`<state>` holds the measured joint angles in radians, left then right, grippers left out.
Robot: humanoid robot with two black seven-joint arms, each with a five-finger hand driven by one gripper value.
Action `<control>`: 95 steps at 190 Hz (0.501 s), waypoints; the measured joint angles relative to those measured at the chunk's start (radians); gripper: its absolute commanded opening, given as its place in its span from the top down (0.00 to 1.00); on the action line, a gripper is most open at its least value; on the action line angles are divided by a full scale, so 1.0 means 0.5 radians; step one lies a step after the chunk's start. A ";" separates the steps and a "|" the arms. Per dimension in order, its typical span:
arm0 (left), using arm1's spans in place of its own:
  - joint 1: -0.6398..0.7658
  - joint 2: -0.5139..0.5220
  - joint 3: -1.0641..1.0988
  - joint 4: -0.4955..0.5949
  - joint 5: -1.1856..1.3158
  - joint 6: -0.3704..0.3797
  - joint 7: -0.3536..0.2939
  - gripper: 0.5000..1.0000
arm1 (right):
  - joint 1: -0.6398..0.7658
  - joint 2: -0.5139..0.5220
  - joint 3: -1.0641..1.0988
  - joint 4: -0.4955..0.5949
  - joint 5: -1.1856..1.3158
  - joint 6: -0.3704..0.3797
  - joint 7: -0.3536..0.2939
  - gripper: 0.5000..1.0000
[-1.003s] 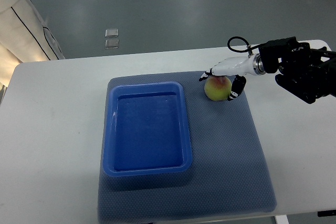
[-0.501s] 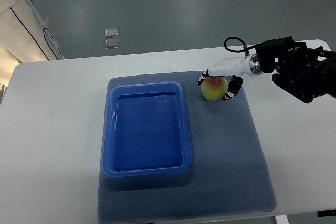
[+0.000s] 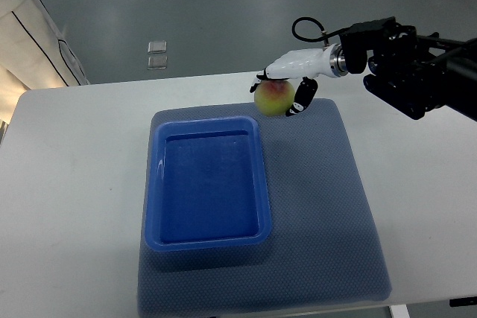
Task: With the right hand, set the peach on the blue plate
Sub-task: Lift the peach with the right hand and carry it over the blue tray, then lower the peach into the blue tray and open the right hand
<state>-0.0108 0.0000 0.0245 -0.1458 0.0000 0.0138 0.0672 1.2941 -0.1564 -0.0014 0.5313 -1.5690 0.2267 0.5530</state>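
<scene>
Right arm (image 3: 417,72) cut off at right edge; hand (image 3: 287,80) hides top of peach (image 3: 273,99).

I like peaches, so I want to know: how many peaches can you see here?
1. The peach is held in the right hand, above the far edge of the grey mat, just past the far right corner of the blue plate. Nothing seems to hide another.

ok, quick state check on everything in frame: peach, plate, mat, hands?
peach: gripped by the right hand, seemingly lifted, near the blue plate's far right corner.
right hand: fingers curled around the peach.
blue plate: empty, resting on the mat.
mat: flat on the table, nothing on it but the plate.
left hand: out of view.
</scene>
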 measured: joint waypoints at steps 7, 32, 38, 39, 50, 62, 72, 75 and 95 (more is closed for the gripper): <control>0.000 0.000 0.000 0.000 0.000 0.000 0.000 0.00 | 0.014 0.044 0.003 0.019 0.004 0.006 0.007 0.52; 0.000 0.000 0.000 0.000 0.000 0.000 0.000 0.00 | 0.024 0.139 0.008 0.149 0.013 0.013 0.059 0.51; 0.000 0.000 0.000 0.000 0.000 0.000 0.000 0.00 | 0.025 0.159 0.008 0.195 0.014 0.015 0.066 0.51; 0.000 0.000 0.000 0.000 0.000 0.000 0.000 0.00 | 0.025 0.162 0.008 0.202 0.014 0.015 0.067 0.51; 0.000 0.000 0.000 0.000 0.000 0.000 0.000 0.00 | 0.024 0.192 0.008 0.262 0.014 0.021 0.073 0.51; 0.000 0.000 0.000 0.000 0.000 0.000 0.000 0.00 | 0.019 0.228 0.006 0.294 0.015 0.034 0.074 0.51; 0.000 0.000 0.000 0.000 0.000 0.000 0.000 0.00 | 0.014 0.251 0.002 0.304 0.014 0.042 0.075 0.50; 0.000 0.000 0.000 0.000 0.000 0.000 0.000 0.00 | 0.012 0.261 0.000 0.305 0.014 0.043 0.075 0.50; 0.000 0.000 0.000 0.000 0.000 0.000 0.000 0.00 | -0.026 0.301 -0.013 0.307 0.003 0.046 0.070 0.50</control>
<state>-0.0106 0.0000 0.0246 -0.1458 0.0000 0.0138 0.0673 1.2809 -0.0060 -0.0079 0.6846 -1.5673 0.2496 0.5883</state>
